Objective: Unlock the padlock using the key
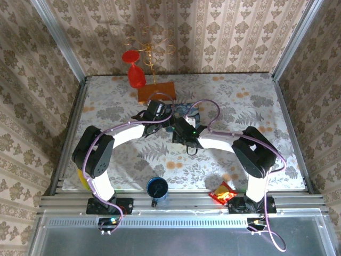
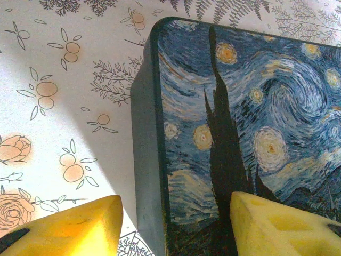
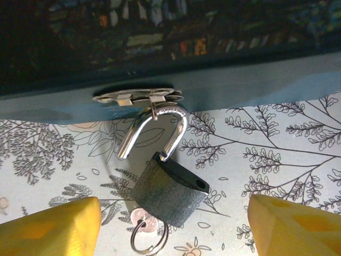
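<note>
The small dark padlock [image 3: 168, 194] hangs by its silver shackle [image 3: 160, 122] from the hasp [image 3: 138, 97] of the blue starry-night tin [image 3: 240, 88]. The shackle's left leg is out of the body, so the lock stands open. The key [image 3: 144, 218], on a wire ring, sits in the bottom of the lock. My right gripper [image 3: 173, 229] is open, its yellow fingers wide on either side of the padlock and clear of it. My left gripper [image 2: 176, 229] is open across the tin's [image 2: 256, 106] left edge, one finger over the lid, the other over the table. From above, both grippers meet at the tin [image 1: 187, 110].
A red goblet [image 1: 134, 69] and a gold wire stand on an orange base [image 1: 156, 92] are behind the tin. A blue cup [image 1: 157, 188] and a red snack packet [image 1: 224, 193] lie at the near edge. Patterned walls close in three sides of the table.
</note>
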You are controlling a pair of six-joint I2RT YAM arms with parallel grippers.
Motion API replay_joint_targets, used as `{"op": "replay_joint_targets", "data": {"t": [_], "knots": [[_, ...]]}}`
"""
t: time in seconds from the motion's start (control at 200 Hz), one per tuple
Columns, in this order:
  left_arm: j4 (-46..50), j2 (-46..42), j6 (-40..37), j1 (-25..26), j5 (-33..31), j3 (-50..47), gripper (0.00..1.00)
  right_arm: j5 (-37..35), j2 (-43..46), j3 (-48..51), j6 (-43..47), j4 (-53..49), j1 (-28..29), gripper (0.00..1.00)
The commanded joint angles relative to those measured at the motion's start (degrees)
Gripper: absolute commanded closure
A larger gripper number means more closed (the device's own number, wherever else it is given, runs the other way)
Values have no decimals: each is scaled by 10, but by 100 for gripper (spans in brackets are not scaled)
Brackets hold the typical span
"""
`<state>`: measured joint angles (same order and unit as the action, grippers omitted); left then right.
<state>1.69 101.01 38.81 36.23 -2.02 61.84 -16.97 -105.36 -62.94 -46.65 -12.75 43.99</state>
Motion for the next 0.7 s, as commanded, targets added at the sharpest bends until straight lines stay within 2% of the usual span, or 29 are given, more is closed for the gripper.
{"op": "replay_joint_targets", "data": {"t": [0.0, 0.265, 0.695], "knots": [[24, 8, 3, -7, 1, -17, 45, -39, -19, -29, 3, -22, 6, 26], [23, 8, 3, -8, 5, -16, 44, -55, -53, -63, 12, -55, 6, 26], [23, 3, 5, -14, 5, -21, 45, -65, -62, -60, 22, -92, 5, 25]]}}
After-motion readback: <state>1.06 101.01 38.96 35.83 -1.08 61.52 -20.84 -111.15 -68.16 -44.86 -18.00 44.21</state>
